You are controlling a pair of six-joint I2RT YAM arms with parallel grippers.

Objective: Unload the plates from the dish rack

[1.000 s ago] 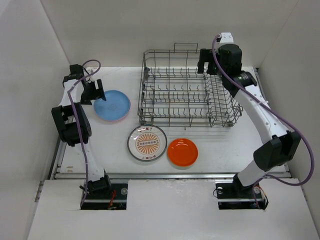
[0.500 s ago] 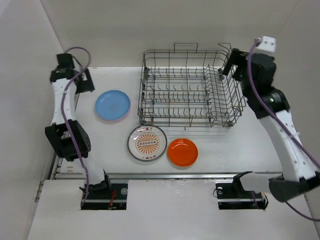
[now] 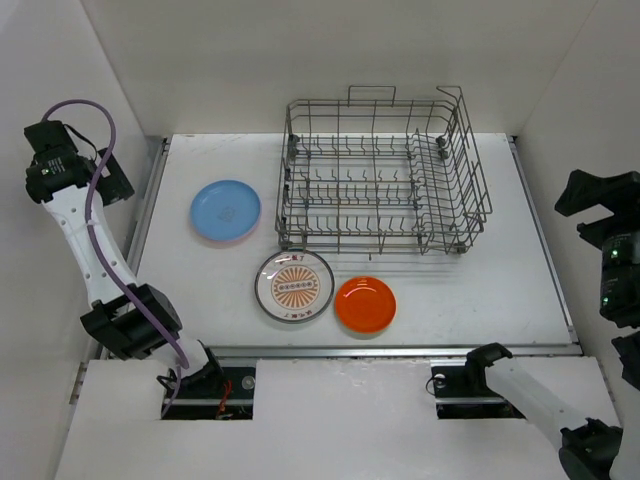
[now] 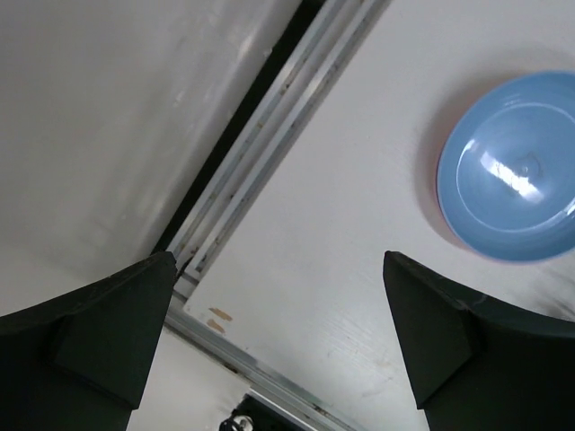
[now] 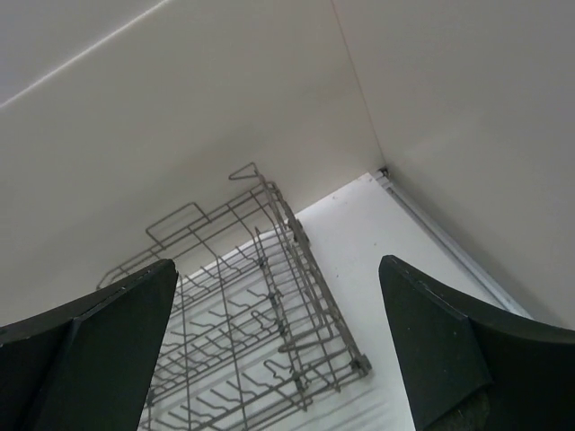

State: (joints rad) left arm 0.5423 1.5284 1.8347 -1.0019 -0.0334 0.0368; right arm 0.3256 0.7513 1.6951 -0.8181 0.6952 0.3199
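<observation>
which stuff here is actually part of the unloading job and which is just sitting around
Part of the job:
- dish rack, no plates left in it
- blue plate, flat on the table
- patterned white plate, in front of the rack
- orange plate, beside the patterned one

Just there:
- table
- metal rail along the table's near edge
</observation>
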